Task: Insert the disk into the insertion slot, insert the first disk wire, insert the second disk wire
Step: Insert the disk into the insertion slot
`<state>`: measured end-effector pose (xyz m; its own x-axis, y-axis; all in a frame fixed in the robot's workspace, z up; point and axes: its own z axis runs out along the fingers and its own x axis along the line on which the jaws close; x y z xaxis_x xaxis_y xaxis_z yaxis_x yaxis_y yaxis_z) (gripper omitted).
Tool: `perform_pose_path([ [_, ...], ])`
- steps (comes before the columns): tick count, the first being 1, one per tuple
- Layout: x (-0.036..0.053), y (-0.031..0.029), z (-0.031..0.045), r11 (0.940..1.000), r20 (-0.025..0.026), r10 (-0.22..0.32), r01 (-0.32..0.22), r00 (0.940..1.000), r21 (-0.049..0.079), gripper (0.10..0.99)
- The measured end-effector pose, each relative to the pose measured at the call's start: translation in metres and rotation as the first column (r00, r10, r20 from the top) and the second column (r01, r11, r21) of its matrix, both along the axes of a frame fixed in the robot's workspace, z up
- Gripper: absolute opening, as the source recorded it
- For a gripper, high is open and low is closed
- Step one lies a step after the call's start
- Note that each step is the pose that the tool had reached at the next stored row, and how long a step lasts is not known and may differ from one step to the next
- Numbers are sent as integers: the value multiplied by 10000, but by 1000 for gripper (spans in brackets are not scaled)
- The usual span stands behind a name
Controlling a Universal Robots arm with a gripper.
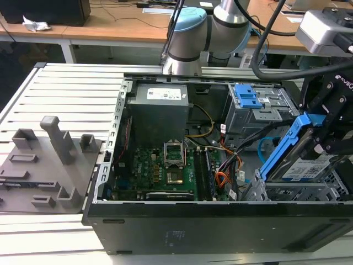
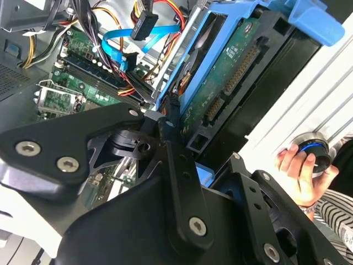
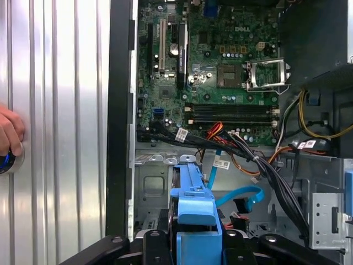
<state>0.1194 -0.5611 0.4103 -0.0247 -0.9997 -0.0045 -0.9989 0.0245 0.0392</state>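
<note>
Grey slatted table (image 1: pixel 66 88) first. Carries a big black computer case (image 1: pixel 220 226), lying on its side with the lid off. Behind the case, the grey and light-blue robot arm (image 1: pixel 190 33).

Inside the case, a grey power box (image 1: pixel 160 113) and, just beside it, a green board (image 1: pixel 157 171).

At the exterior view's right end of the case, the insertion slot (image 1: pixel 295 193), a silver metal cage full of little holes. Sits near a taller grey cage (image 1: pixel 259 118) with a blue latch plate (image 1: pixel 246 96).

Then the disk (image 1: pixel 302 170), in its bright blue frame. Leans tilted over the insertion slot, low end at the cage's rim, high end up in the air. Not flat in the cage yet.

On the high end, the black gripper (image 1: pixel 322 138). Grips the disk by the blue frame, fingers (image 2: pixel 170 118) pressed against its edge in the second wrist view.

Next, the second disk wire (image 3: pixel 242 194), a shiny light-blue flat cable. Curls in a loop inside the case, apart from the disk.

Off to the side of the case, a person's hand (image 2: pixel 300 168). Holds a small round black and blue knob (image 2: pixel 311 152).
</note>
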Motion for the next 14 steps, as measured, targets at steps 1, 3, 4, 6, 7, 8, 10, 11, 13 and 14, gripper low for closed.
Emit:
perform_pose_path([
  [1, 0, 0, -5, 10000, 0, 0, 0, 10000, 0, 361],
  [3, 0, 0, -13, 10000, 0, 0, 0, 10000, -2, 361],
  [4, 0, 0, -19, 10000, 1, 0, 0, 10000, 0, 361],
  [6, 0, 0, -33, 10000, 1, 0, 0, 10000, -1, 361],
  [7, 0, 0, -38, 10000, 0, 0, 0, 10000, 0, 361],
  [8, 0, 0, -44, 10000, 0, 0, 0, 10000, -1, 361],
  [10, 0, 0, -53, 10000, 1, 0, 0, 10000, -1, 361],
  [11, 0, 0, -58, 10000, 0, 0, 0, 10000, -1, 361],
  [13, 0, 0, -70, 10000, 0, 0, 0, 10000, 0, 361],
  [14, 0, 0, -80, 10000, 0, 0, 0, 10000, 1, 361],
])
